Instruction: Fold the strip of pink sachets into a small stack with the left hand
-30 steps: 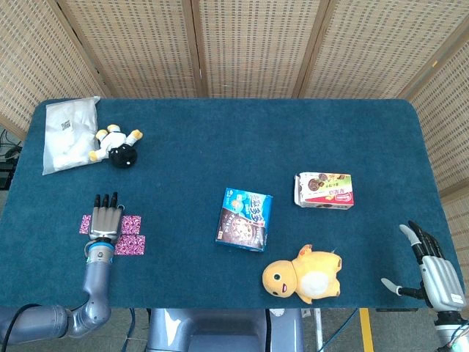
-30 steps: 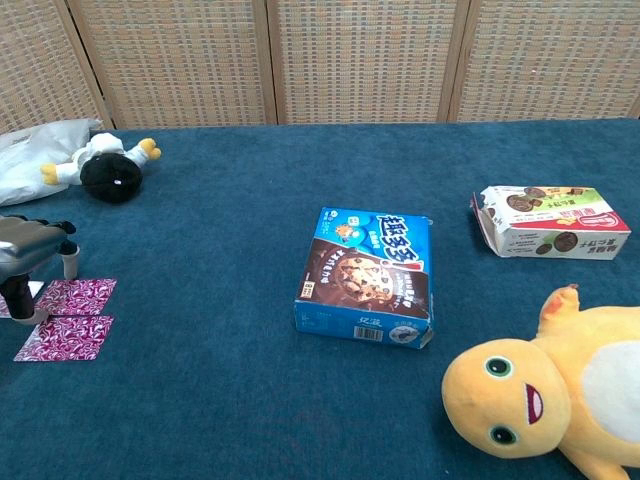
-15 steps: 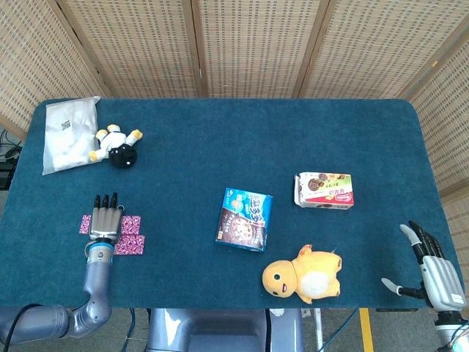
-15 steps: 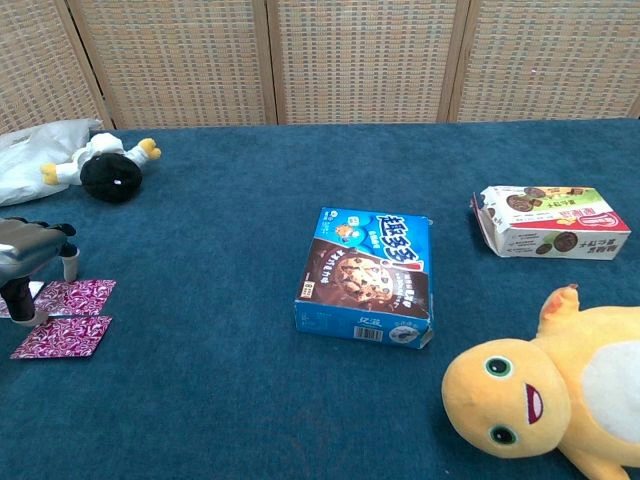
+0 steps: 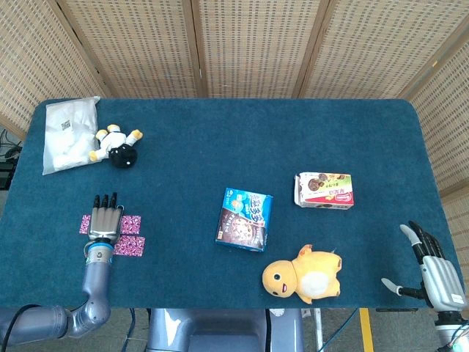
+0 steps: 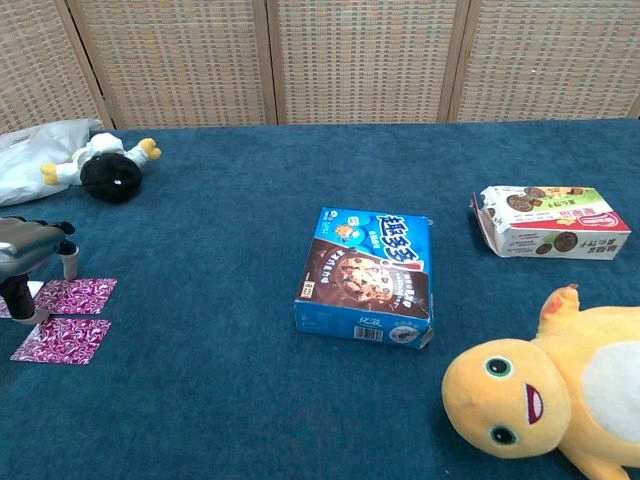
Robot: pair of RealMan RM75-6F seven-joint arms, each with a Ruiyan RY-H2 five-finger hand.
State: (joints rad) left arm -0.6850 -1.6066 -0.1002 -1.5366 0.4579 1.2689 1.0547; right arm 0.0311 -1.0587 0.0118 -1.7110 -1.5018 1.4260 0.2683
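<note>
The strip of pink sachets point(image 5: 130, 235) lies flat on the blue table near its front left corner, showing as two rows of patterned packets point(image 6: 68, 318). My left hand point(image 5: 105, 221) lies palm down over the strip's left part, fingers straight and pointing to the far side. In the chest view the left hand point(image 6: 28, 265) hovers at the frame's left edge with its fingertips point(image 6: 70, 266) down at the sachets; whether they press the strip is unclear. My right hand point(image 5: 432, 271) hangs open over the table's front right corner, holding nothing.
A blue cookie box point(image 5: 245, 218) lies mid-table. A yellow plush toy point(image 5: 306, 274) sits at the front, a snack box point(image 5: 324, 190) to the right. At the far left are a white bag point(image 5: 67, 133) and a black-and-white plush point(image 5: 119, 145).
The nearer row of sachets has shifted slightly left under the left hand. The right hand has stayed put.
</note>
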